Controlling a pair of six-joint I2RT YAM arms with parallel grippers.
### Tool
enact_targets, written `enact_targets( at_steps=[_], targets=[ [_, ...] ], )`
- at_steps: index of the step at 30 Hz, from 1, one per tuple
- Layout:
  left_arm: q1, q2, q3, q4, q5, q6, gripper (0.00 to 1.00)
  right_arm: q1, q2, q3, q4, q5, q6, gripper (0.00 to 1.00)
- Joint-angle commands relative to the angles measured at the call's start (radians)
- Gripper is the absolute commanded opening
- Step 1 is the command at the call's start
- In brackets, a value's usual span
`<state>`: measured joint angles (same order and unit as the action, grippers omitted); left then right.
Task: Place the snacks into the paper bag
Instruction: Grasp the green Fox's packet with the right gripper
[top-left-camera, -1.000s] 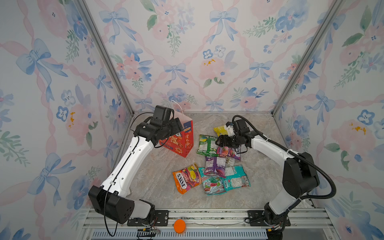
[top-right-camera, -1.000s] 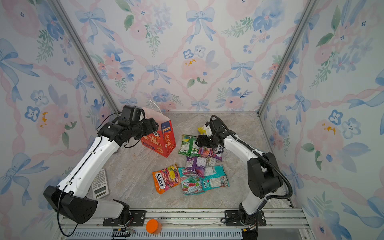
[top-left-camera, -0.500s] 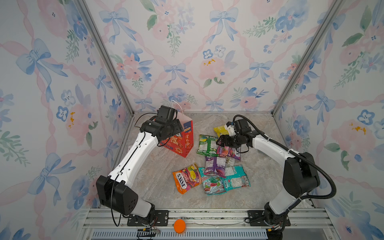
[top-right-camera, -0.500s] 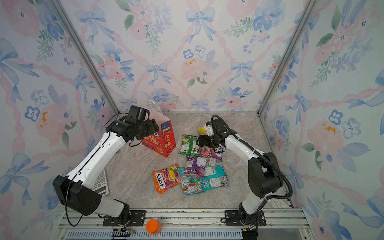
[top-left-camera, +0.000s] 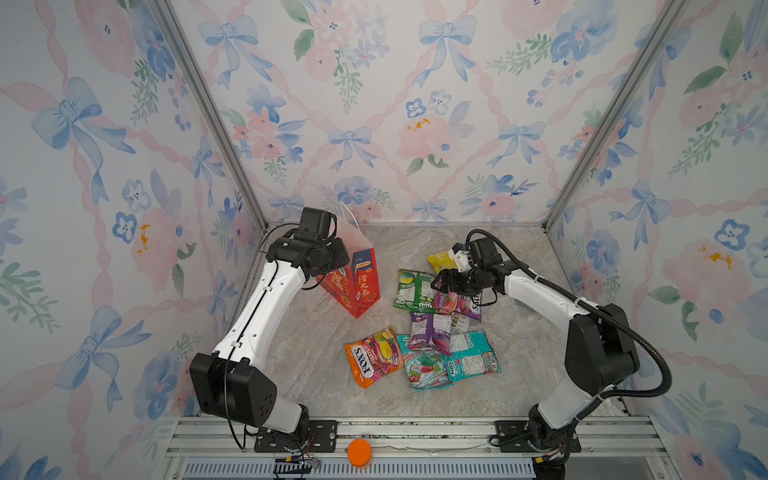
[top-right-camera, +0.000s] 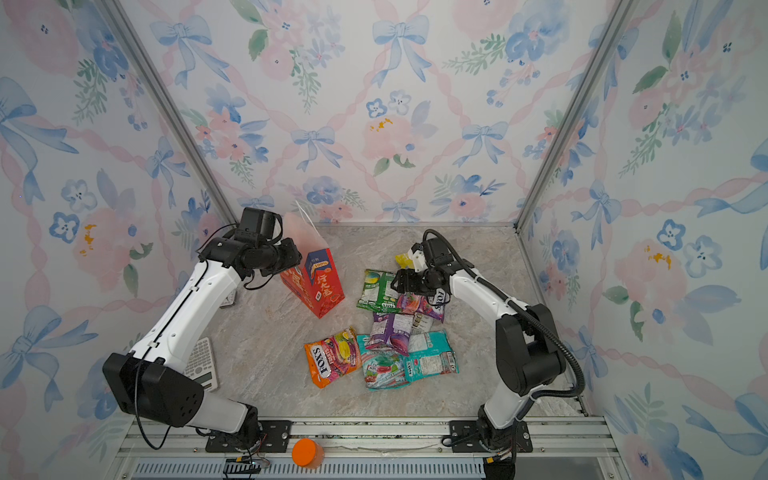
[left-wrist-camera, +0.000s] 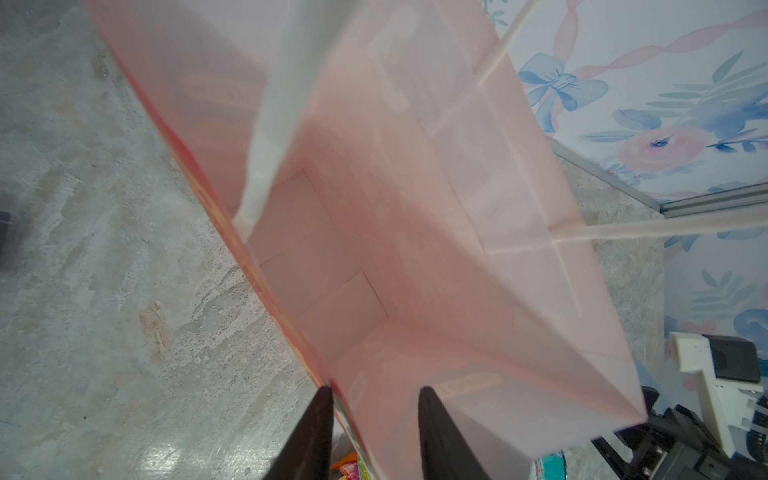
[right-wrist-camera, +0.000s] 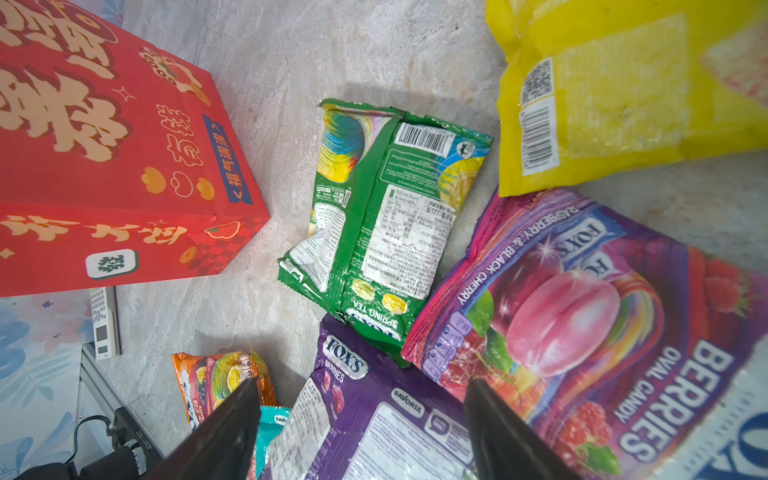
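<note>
Roughly eight snacks (top-left-camera: 469, 359), one paper bag (top-left-camera: 357, 286); left gripper (left-wrist-camera: 374, 390) astride bag rim, grip unclear; right gripper (right-wrist-camera: 361, 382) spread, empty, over purple packet (right-wrist-camera: 332, 415)

Robotics lab test booth: floral bow-print wallpaper (top-left-camera: 374, 104) covers three flat panels, joined by bare aluminium posts (top-left-camera: 208, 112), that box in a marble-look tabletop (top-left-camera: 316, 365). Two white-and-black robot arms, the left arm (top-left-camera: 257, 316) based at 7 o'clock and the right arm (top-left-camera: 540, 295) at 5 o'clock, are bolted to a slotted aluminium rail (top-left-camera: 415, 430) at 6 o'clock. A black cable conduit (top-left-camera: 666, 374) loops beside the right arm.
</note>
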<state>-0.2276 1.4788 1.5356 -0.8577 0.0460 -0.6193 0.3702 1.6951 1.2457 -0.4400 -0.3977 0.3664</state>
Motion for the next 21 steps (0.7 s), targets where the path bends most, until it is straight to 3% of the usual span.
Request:
enact_targets(
  at_steps=[1,7,15,21],
  targets=[
    [0.017,0.033,0.07,-0.089,0.064,0.127,0.34,0.01,0.02,0.013,0.006,-0.02,0.028,0.8],
    [0.054,0.045,0.13,-0.165,0.023,0.214,0.37,0.018,0.037,0.001,0.034,-0.018,0.084,0.79],
    [0.077,0.053,0.12,-0.165,-0.021,0.234,0.62,0.052,0.136,0.055,0.062,0.022,0.141,0.75],
    [0.076,0.08,0.143,-0.159,0.027,0.21,0.69,0.064,0.214,0.101,0.077,0.053,0.168,0.73]
  ],
)
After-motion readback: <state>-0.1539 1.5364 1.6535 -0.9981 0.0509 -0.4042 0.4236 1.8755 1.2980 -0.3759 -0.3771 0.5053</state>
